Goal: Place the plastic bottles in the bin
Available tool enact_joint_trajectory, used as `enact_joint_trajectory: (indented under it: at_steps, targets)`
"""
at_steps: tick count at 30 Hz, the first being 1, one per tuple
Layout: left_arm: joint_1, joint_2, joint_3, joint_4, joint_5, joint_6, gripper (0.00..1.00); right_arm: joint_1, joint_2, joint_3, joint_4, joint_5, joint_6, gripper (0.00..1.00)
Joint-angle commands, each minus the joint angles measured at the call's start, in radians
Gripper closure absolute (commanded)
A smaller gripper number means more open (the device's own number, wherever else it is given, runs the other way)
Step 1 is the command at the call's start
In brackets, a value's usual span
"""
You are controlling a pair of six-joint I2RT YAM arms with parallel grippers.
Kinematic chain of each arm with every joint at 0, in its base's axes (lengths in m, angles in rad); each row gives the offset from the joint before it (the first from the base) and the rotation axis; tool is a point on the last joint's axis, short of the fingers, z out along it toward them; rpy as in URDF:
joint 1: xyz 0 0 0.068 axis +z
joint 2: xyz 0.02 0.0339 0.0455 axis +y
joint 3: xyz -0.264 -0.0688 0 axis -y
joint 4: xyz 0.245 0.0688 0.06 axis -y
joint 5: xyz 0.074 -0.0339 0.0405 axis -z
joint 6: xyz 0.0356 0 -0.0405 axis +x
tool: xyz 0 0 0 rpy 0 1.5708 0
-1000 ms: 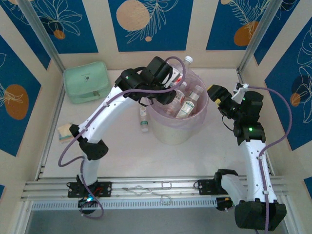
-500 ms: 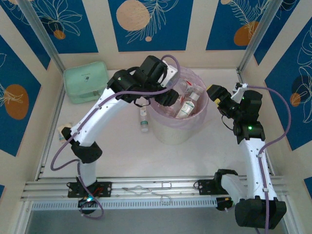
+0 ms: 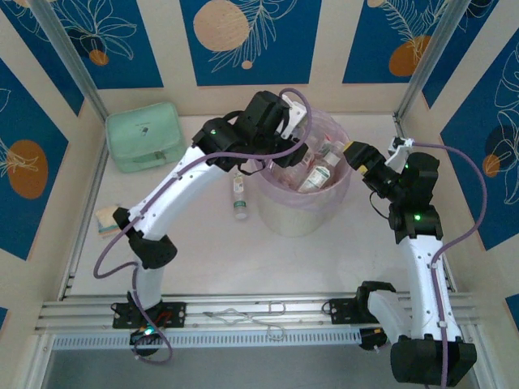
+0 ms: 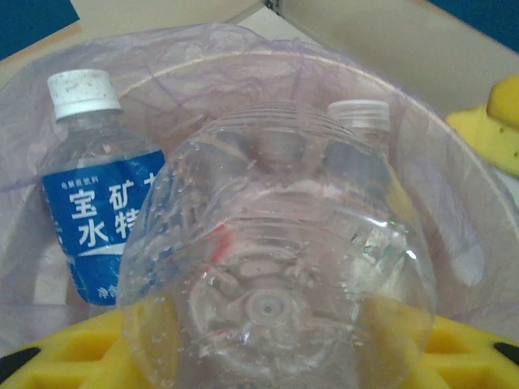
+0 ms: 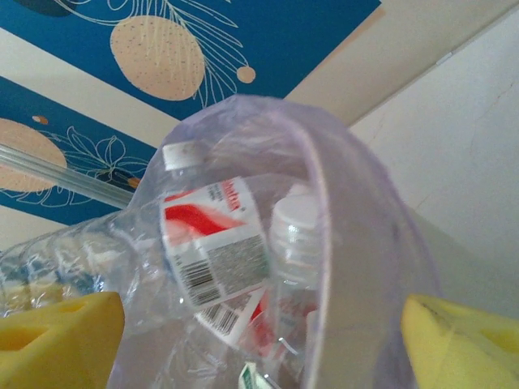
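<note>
The bin [image 3: 293, 220] is a round white bucket lined with a pink bag and holds several plastic bottles [image 3: 318, 173]. My left gripper [image 3: 282, 158] reaches over its left rim. In the left wrist view a clear bottle [image 4: 276, 267] sits base-first between the yellow pads [image 4: 77, 356] of my left gripper [image 4: 272, 344]; I cannot tell whether they press it. A blue-label bottle [image 4: 93, 203] stands beside it. My right gripper [image 3: 357, 158] is open at the bin's right rim, which runs between its pads [image 5: 57, 336]. One more bottle [image 3: 238, 194] lies on the table left of the bin.
A mint-green zip pouch [image 3: 144, 135] lies at the back left. A small beige and teal item [image 3: 105, 219] sits by the left wall. A red-label bottle [image 5: 215, 235] leans inside the bag [image 5: 365, 267]. The metal frame post [image 3: 73, 65] stands at the back left.
The left gripper swung left, then back right over the bin. The bottle that stuck up behind the bin has gone down into it. The right arm has barely moved.
</note>
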Motion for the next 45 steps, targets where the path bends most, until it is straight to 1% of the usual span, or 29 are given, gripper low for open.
enact_joint_trajectory:
  at_steps: [1,4,7,10,12,14,15,17,22,25,29,32,34,35,36,37,40,42,45]
  targets:
    - [-0.017,0.043,0.025,0.054,0.005,-0.011,0.50,0.014,0.000,0.022,0.028,-0.007,-0.026,0.12]
    - [-0.021,0.024,0.024,0.093,-0.016,-0.009,0.52,0.019,0.024,0.027,0.016,-0.003,-0.037,0.16]
    - [-0.021,-0.009,0.021,0.115,-0.065,0.008,0.56,0.019,0.033,0.029,0.006,0.005,-0.040,0.21]
    - [-0.021,-0.063,-0.005,0.154,-0.110,0.028,0.59,0.019,0.027,0.029,0.006,0.012,-0.042,0.29]
    - [-0.022,-0.090,-0.027,0.199,-0.115,0.037,0.62,0.019,0.035,0.032,0.016,-0.008,-0.038,0.42]
    - [-0.021,-0.082,-0.012,0.214,-0.111,0.039,0.62,0.021,0.054,0.041,0.020,-0.043,-0.031,0.54]
    - [-0.021,-0.072,0.002,0.212,-0.108,0.037,0.62,0.021,0.065,0.047,0.016,-0.062,-0.030,0.59]
    - [-0.022,-0.054,0.028,0.209,-0.099,0.035,0.62,0.022,0.083,0.065,-0.013,-0.081,-0.034,0.64]
    - [-0.022,-0.036,0.048,0.219,-0.090,0.040,0.63,0.022,0.122,0.137,-0.142,-0.126,-0.095,0.73]
    - [-0.022,-0.022,0.089,0.144,-0.097,0.046,0.69,0.022,0.130,0.162,-0.168,-0.171,-0.112,0.74]
    - [-0.020,-0.046,0.093,0.024,-0.167,0.070,0.76,0.026,0.121,0.181,-0.172,-0.218,-0.105,0.75]
    - [-0.020,-0.074,0.086,-0.078,-0.222,0.086,0.80,0.031,0.121,0.221,-0.232,-0.236,-0.144,0.75]
    - [-0.016,-0.115,0.040,-0.106,-0.230,0.085,0.80,0.032,0.114,0.269,-0.295,-0.212,-0.201,0.72]
    - [-0.013,-0.148,-0.011,-0.092,-0.206,0.085,0.81,0.032,0.109,0.300,-0.316,-0.203,-0.243,0.70]
    - [-0.004,-0.182,-0.058,-0.063,-0.165,0.083,0.81,0.032,0.108,0.339,-0.335,-0.201,-0.299,0.66]
    - [0.001,-0.207,-0.097,-0.046,-0.151,0.081,0.82,0.033,0.114,0.381,-0.357,-0.201,-0.358,0.61]
    - [0.011,-0.235,-0.124,-0.066,-0.138,0.094,0.82,0.040,0.151,0.531,-0.440,-0.232,-0.626,0.49]
    - [0.015,-0.243,-0.126,-0.074,-0.090,0.113,0.82,0.052,0.171,0.576,-0.422,-0.264,-0.809,0.41]
    - [0.018,-0.258,-0.125,-0.076,-0.028,0.137,0.82,0.054,0.209,0.609,-0.379,-0.399,-1.061,0.25]
